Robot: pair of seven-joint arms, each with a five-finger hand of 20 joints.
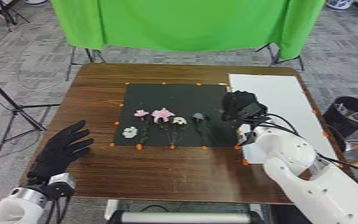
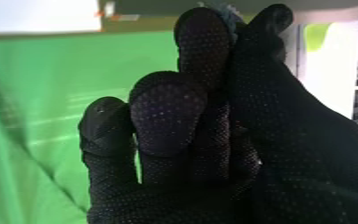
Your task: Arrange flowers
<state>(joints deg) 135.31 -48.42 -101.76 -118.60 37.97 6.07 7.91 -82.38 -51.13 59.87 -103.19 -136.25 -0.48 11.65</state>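
- Five flowers lie on the square black mat [image 1: 158, 93]: a small pink bloom [image 1: 141, 113], a larger pink bloom [image 1: 162, 115], a pale cream bloom [image 1: 179, 121], a dusky blue-violet bloom [image 1: 199, 116] and, lower at the left, a flat white blossom [image 1: 129, 132].
- From where I stand, the robot's right hand [image 1: 239, 103] is over the mat's right edge, beside the long white panel [image 1: 278, 90]. Its thumb and a fingertip look pinched together on a fuzzy blue-grey tuft [image 2: 232, 19], most likely another flower; I can't make out its stem.
- That tuft should weigh next to nothing, soft and easily crushed at the head. I'd take such a flower by the stem, just under the bloom, with a light squeeze; the stem is probably springy and might twist in slick glove fabric.
- As for position, the tuft sits right up at the fingertips, between finger and thumb. The laid flowers are all to the left of that hand, the blue-violet one nearest, the white blossom farthest.
- Over by the table's left side, the robot's black-gloved left hand [image 1: 58, 152] has its fingers stretched out, holding nothing, well apart from the flowers.
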